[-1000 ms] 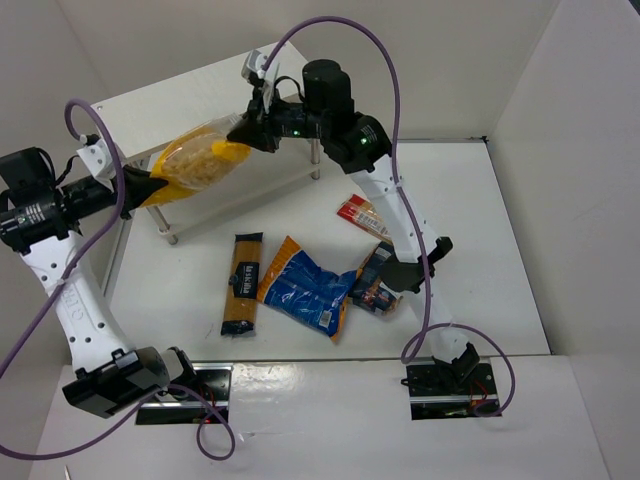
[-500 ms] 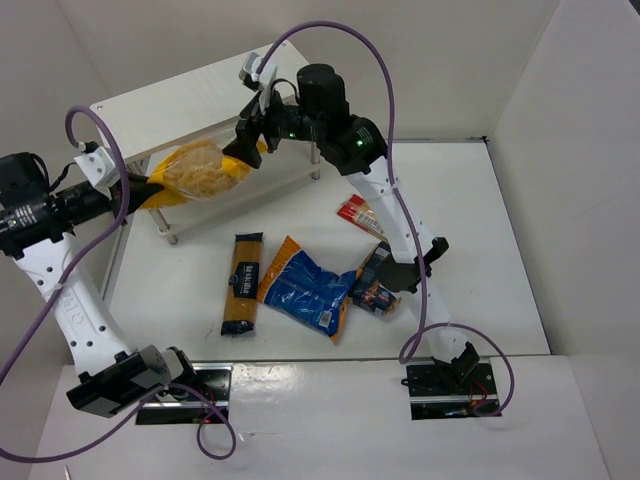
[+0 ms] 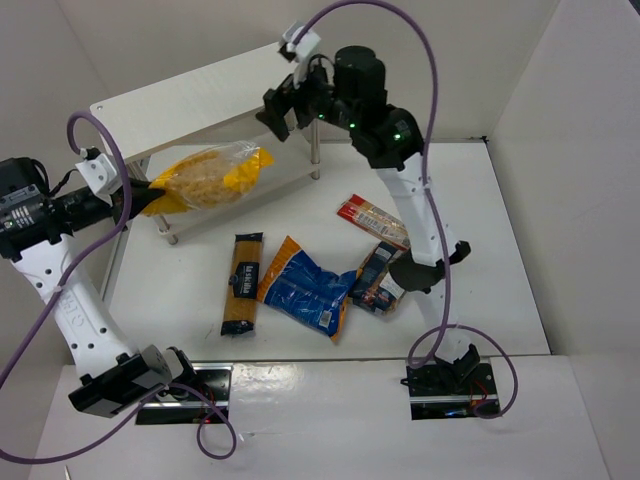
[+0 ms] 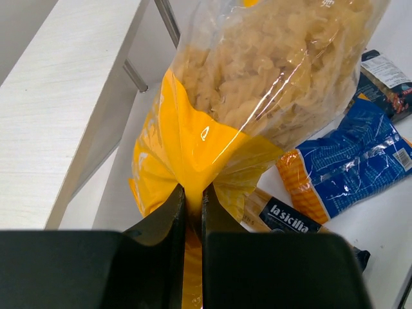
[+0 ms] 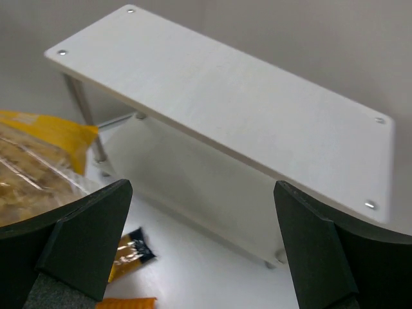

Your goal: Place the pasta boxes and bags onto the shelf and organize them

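The yellow-and-clear bag of short pasta (image 3: 208, 177) stretches across the front of the shelf's (image 3: 190, 100) lower tier, under the top board. My left gripper (image 3: 140, 195) is shut on the bag's yellow left end, and the left wrist view shows the film pinched between the jaws (image 4: 193, 193). My right gripper (image 3: 285, 105) is open and empty above the shelf's right end, apart from the bag. Its wrist view looks down on the top board (image 5: 244, 96). On the table lie the long spaghetti packet (image 3: 241, 282), the blue crinkly bag (image 3: 305, 287), the dark blue box (image 3: 378, 277) and the slim red-clear packet (image 3: 373, 220).
White walls close the table in at the back, left and right. A purple cable (image 3: 420, 60) loops over the right arm and another (image 3: 95, 125) over the left. The shelf's thin metal leg (image 3: 316, 160) stands just right of the held bag.
My right gripper opened, let go of the bag's right end and rose up and to the right above the shelf. The bag now hangs from the left gripper alone.
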`<state>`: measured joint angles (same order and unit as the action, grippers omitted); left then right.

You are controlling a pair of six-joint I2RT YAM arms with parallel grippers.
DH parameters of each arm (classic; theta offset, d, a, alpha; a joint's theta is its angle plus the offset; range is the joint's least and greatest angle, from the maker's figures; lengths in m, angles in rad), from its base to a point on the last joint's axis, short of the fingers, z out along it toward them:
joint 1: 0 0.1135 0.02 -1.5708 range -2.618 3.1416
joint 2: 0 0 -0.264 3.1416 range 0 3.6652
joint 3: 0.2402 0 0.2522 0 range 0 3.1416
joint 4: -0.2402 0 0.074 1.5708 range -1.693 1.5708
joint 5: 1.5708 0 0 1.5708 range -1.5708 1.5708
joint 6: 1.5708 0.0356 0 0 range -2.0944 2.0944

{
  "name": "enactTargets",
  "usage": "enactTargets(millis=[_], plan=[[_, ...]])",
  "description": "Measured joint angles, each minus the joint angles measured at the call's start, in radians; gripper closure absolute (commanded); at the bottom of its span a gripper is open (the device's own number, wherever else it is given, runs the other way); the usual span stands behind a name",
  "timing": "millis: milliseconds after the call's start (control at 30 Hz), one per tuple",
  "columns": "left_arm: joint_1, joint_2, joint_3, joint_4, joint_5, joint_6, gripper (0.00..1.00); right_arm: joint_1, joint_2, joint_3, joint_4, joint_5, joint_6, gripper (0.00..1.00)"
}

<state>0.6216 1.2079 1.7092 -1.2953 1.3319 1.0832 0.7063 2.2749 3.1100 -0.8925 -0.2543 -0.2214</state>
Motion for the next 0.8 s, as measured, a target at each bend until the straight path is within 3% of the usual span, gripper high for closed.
enactTargets(millis=[167,567,800], plan=[[0.001,-0.002,0.000,-0.024,0.001,0.020,1.00,-0.052,-0.088,0.000,-0.062,0.010,-0.075,0.01],[0.019,-0.006,0.000,-0.030,0.002,0.038,1.00,0.049,-0.159,0.006,-0.317,-0.349,-0.385,0.01],[0.048,-0.006,0.002,-0.033,0.002,0.038,1.00,0.072,-0.158,0.006,-0.376,-0.394,-0.466,0.01]])
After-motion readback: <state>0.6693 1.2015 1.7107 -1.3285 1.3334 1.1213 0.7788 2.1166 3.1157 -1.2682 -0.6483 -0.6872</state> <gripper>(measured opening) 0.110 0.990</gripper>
